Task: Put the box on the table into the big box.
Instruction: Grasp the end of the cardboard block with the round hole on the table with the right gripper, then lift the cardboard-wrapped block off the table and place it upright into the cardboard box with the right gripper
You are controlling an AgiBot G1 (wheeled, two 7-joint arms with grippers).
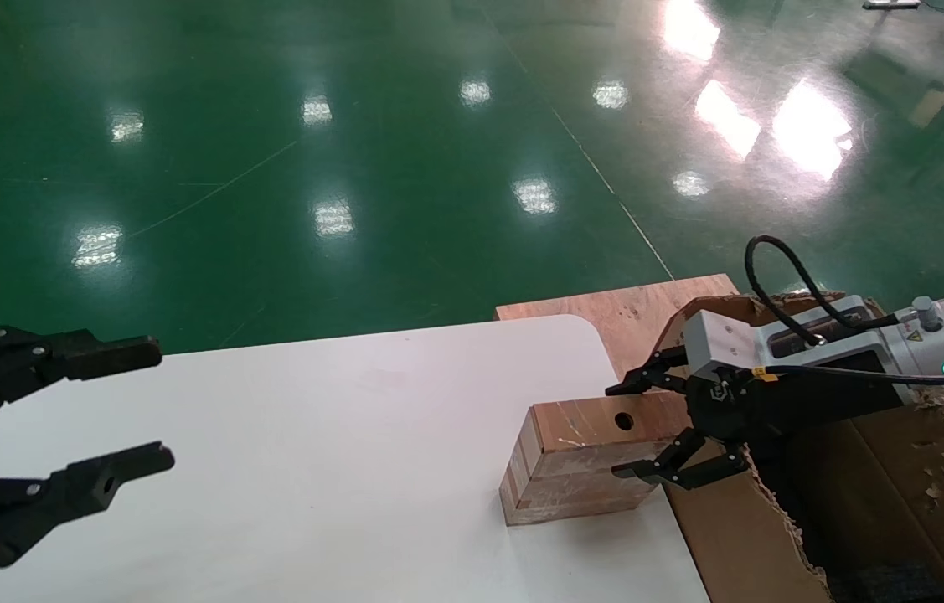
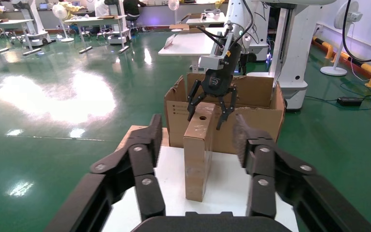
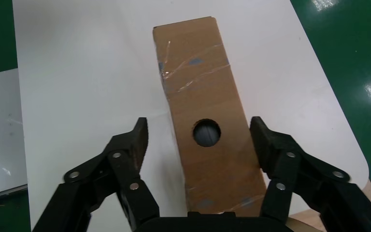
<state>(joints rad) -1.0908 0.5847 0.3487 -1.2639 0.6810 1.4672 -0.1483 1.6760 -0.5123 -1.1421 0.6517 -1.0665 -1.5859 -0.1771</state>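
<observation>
Right wrist view shows the right tool (image 3: 200, 140) spread wide, its fingers straddling the box (image 3: 207, 116) near the round hole without touching it, gripping nothing. That box stands on edge on the counter (image 1: 312, 435), at the counter's corner closest to the big box (image 1: 899, 502). This looks like the pre-grasp step; next the fingers must close on the box's flanks, then lift it over the carton's torn flap. Left tool (image 1: 132, 410) hangs open, well apart from the box.

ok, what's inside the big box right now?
Mostly hidden. The head view shows only the brown inner walls of the big box and a dark patch at the bottom, partly covered by the open right gripper, which straddles the box on the table.
</observation>
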